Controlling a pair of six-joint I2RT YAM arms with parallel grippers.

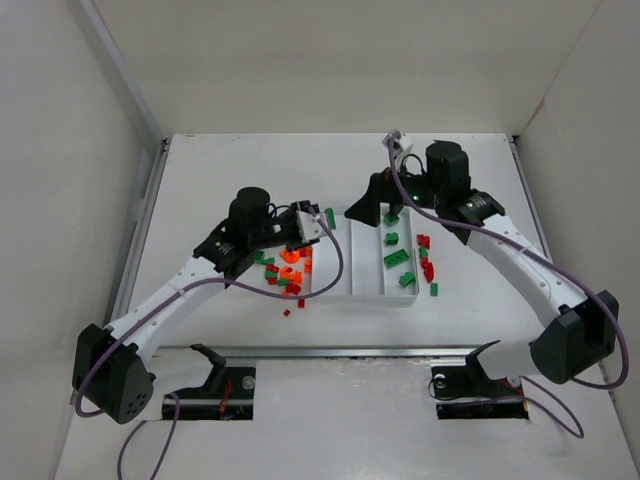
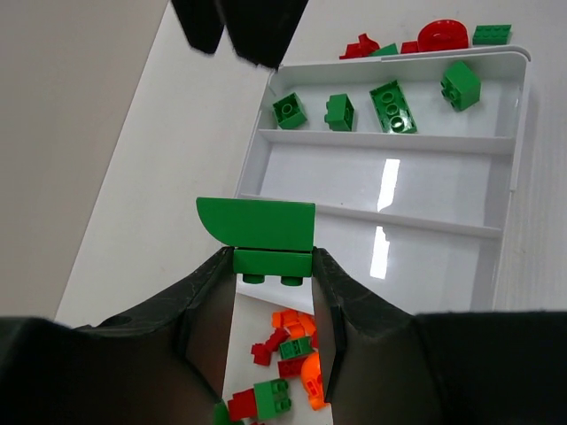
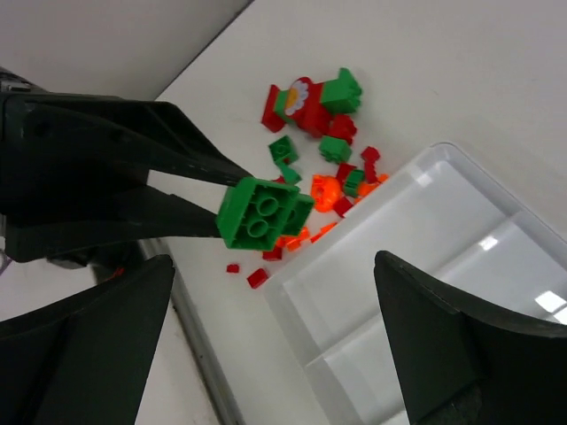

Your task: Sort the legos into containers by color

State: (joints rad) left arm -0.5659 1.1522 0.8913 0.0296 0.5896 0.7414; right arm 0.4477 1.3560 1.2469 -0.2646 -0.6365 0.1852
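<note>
1. Legos (image 1: 285,270), tiny red, green and orange plastic bricks, mostly lie heaped on the white tabletop (image 1: 210,180) at 9 o'clock of the shallow white three-compartment plastic tray (image 1: 385,297).
2. Left jaws grip one green round-topped brick (image 2: 257,226), raised over the tray's 11 o'clock corner, probably to carry it across.
3. Right jaws gape wide and empty at 3 o'clock of that brick, seemingly ready for a handover.
4. Four green bricks (image 2: 392,104) sit in the 3 o'clock compartment; what shows of the other two looks bare.
5. Red stray bricks (image 1: 427,262) lie outside the tray at 3 o'clock. The right arm crowds the direct path.
</note>
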